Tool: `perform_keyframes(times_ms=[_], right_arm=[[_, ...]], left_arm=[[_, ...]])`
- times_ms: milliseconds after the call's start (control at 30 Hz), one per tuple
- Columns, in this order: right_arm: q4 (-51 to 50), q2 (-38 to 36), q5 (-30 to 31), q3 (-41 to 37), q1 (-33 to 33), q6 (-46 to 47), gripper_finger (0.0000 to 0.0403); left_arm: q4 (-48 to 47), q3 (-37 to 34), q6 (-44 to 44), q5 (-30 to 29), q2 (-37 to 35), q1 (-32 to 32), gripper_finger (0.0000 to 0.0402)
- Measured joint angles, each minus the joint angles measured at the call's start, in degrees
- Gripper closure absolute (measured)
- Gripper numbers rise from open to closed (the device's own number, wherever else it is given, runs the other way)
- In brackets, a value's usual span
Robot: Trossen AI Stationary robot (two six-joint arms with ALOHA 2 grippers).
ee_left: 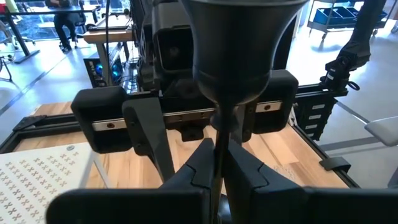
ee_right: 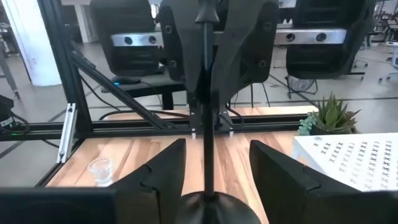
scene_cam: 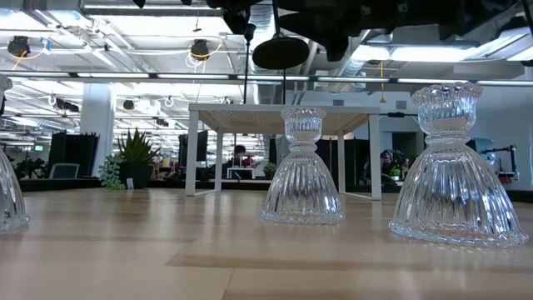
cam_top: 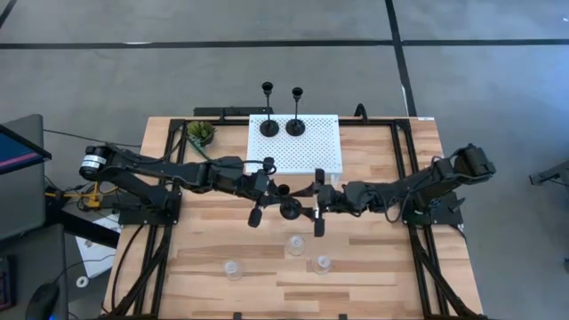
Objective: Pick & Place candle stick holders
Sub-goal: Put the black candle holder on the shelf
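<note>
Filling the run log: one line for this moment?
left gripper: shut on black holder stem | right gripper: open around it | holder lifted above table

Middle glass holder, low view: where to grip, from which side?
Grip the glass holder at its narrow neck, probably coming down from above, fingers either side. It stands upright; the ribbed skirt flares too wide. Left gripper and right gripper meet overhead at the black holder.
</note>
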Motion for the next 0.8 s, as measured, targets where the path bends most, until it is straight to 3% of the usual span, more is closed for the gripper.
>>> perform_keyframes(times_ms=[367, 800], right_arm=[[-1.85, 4.12, -2.82, 4.05, -1.22, 0.03, 0.0256], [-2.13, 3.39, -2.77, 4.16, -1.18, -2.50, 0.0392]], left_arm=[[0.14, 0.00, -0.02, -0.01, -0.01, 0.00, 0.0387], [0.10, 0.00, 0.00, -0.05, -0.03, 0.00, 0.0382]])
